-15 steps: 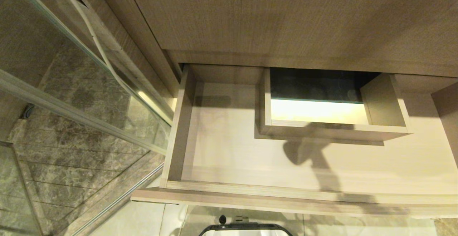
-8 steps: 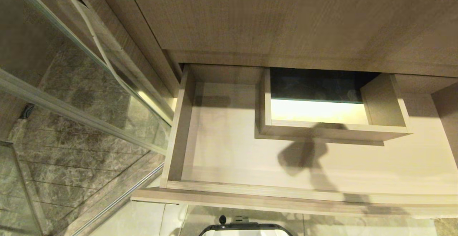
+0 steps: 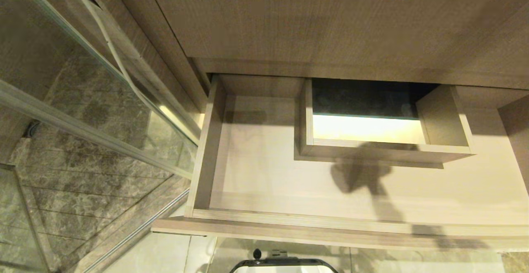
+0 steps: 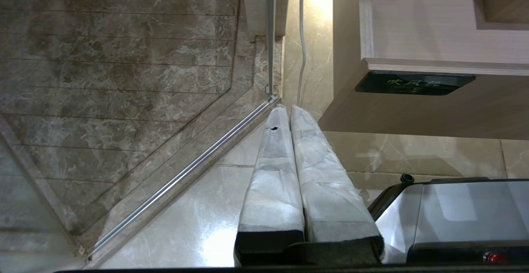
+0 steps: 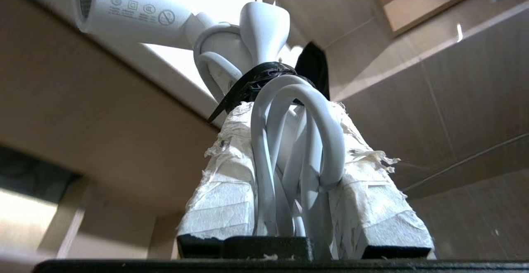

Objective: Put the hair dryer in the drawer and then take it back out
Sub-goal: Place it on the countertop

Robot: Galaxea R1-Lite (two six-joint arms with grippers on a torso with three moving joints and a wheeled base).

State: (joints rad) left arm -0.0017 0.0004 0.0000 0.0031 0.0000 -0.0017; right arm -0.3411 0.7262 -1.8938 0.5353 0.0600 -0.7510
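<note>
**Right hand carries the hair dryer near the open, empty drawer**

The head view looks down into a wide, shallow wood-grain drawer (image 3: 264, 173) pulled fully out from under a wood-grain cabinet front. Its pale floor is bare. A boxed rectangular cut-out (image 3: 384, 149) sits at the middle of its back. No arm appears in this view, but a dark shadow shaped like a dryer on an arm falls across the drawer floor just in front of the cut-out, which suggests the load hangs above the drawer's right half.

In the right wrist view, the right hand (image 5: 299, 169), its fingers wrapped in white tape, is clenched on the white bundled cord (image 5: 297, 140) of the hair dryer (image 5: 132, 12). The dryer's handle seems to sit in the same grip, though the cord hides it. The white barrel and the plug (image 5: 264, 29) stand out beyond the fingertips, and a black strap binds the cord. Gripping at the bundle probably keeps the loose cord from trailing.

The left wrist view shows the left hand (image 4: 289, 111) parked low beside the drawer front, fingers pressed together and grasping nothing. The drawer's black label plate (image 4: 413, 83) is close by.

The dryer is not yet in the drawer.
</note>
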